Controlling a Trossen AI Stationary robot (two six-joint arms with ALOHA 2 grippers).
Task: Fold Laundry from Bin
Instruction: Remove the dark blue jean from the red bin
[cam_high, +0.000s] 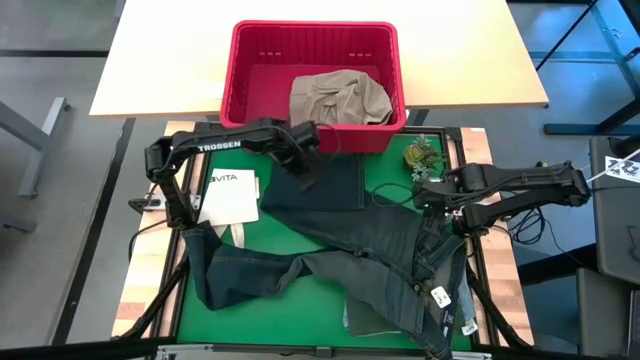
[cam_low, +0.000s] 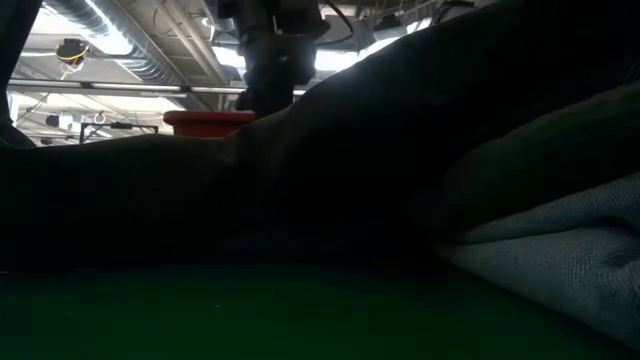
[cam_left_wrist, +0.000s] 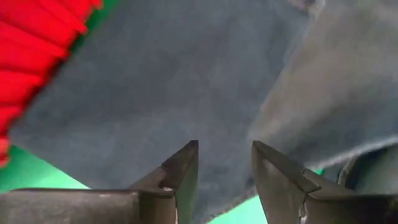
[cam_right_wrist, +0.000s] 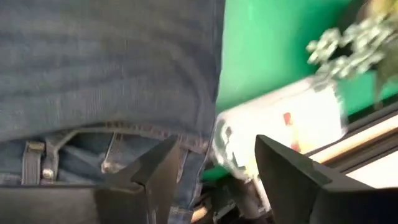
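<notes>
Dark fingers (cam_left_wrist: 186, 171) of the left gripper (cam_high: 305, 160) stand apart with nothing between them, hovering just over the dark denim jeans (cam_high: 370, 250) near the bin's front wall, at about 11 o'clock on the green mat (cam_high: 300, 310). Over at 3 o'clock, the right gripper (cam_high: 432, 192) hangs with its fingers (cam_right_wrist: 158, 171) likewise apart and unladen, above the jeans' waistband, where belt loops and rivets show in the right wrist view.

Jeans lie spread across the mat, one leg running toward 7 o'clock, the waistband with a paper tag (cam_high: 441, 296) toward 5 o'clock. A white tote bag (cam_high: 228, 196) lies at 9 o'clock, partly under the denim. A small green plant (cam_high: 421, 155) sits at 1 o'clock, beside the bin's corner.

Beyond the mat, the bench (cam_high: 160, 60) is pale wood, and it carries the red bin (cam_high: 245, 70) at 12 o'clock. Inside the bin a khaki-beige garment (cam_high: 338, 98) lies crumpled toward its right side. Grey floor surrounds the bench; the low view shows ceiling ducts (cam_low: 110, 45) and lights.
</notes>
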